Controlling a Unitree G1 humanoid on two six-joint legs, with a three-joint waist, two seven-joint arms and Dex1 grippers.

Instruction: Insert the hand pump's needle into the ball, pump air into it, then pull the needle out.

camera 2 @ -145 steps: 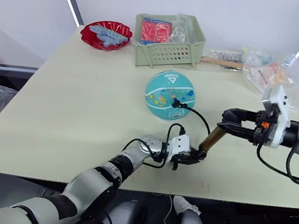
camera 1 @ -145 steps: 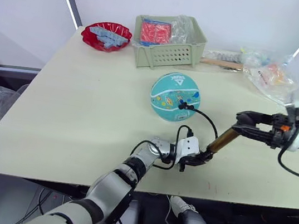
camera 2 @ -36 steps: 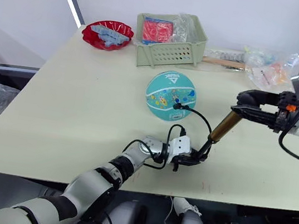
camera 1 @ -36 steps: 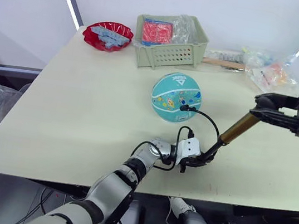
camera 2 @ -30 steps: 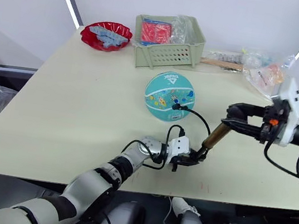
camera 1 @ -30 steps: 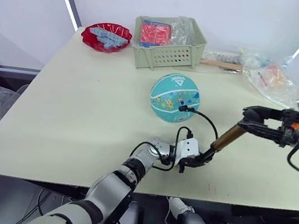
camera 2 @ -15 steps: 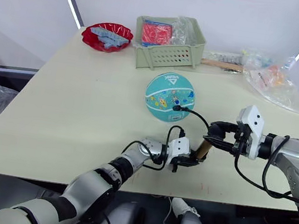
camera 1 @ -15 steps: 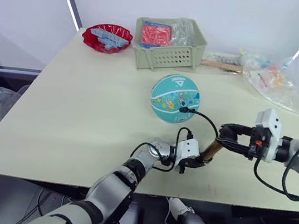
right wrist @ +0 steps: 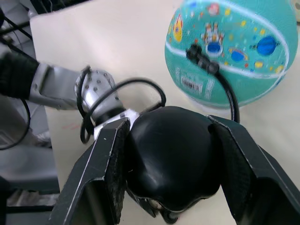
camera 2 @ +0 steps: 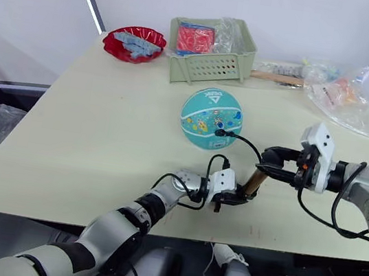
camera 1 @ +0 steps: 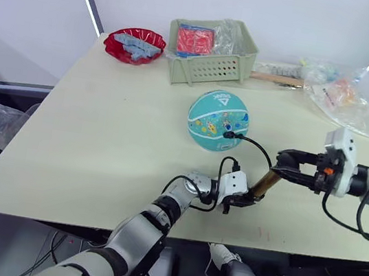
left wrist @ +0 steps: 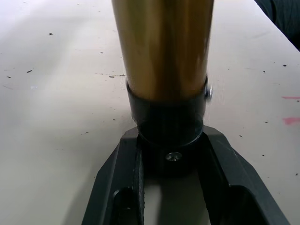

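Pumping step: left gripper (camera 1: 241, 200) clamps the hand pump (camera 1: 265, 184) base, right gripper (camera 1: 284, 160) grasps its handle; next, draw it out away from the base.

1. My left gripper (left wrist: 171, 154) covers the base cap of the hand pump (camera 1: 266, 183).
2. My right gripper (right wrist: 168, 154) wraps the T-handle, hiding its ends.
3. The needle's pin is too small to make out where the hose fitting meets the ball (camera 1: 218, 120).
4. In my left wrist view the barrel is cut off by the frame.
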